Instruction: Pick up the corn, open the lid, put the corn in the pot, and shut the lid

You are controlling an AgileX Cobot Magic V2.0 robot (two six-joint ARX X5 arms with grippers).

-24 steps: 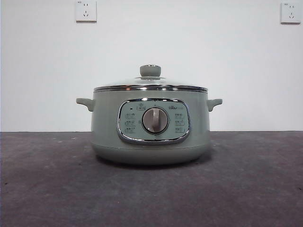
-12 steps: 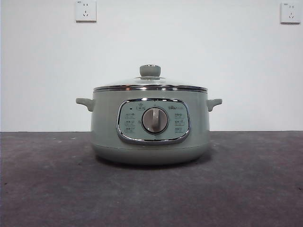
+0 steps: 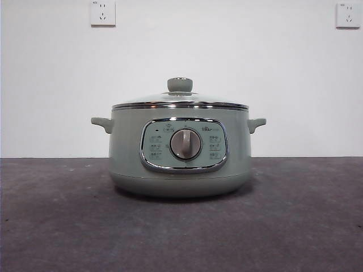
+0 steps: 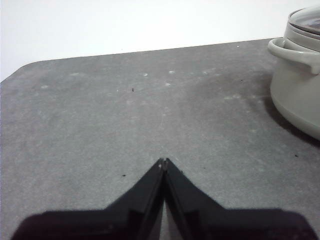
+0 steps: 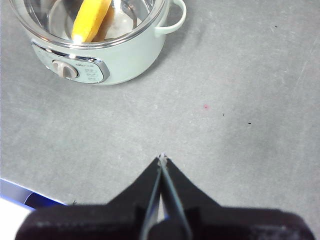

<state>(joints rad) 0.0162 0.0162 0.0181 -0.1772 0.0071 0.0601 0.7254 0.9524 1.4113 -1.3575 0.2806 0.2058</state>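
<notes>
Nothing is changing: the lid [image 3: 180, 102] is sitting shut on the pot [image 3: 180, 156], the corn [image 5: 91, 20] inside. Both my grippers' fingers, left [image 4: 163, 161] and right [image 5: 162, 157], are resting closed, empty.

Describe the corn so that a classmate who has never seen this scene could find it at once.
Start at the sage-green pot in the middle of the dark grey table. Look down through its glass lid, as the right wrist view does. The corn lies inside, the only yellow-orange thing there.
</notes>
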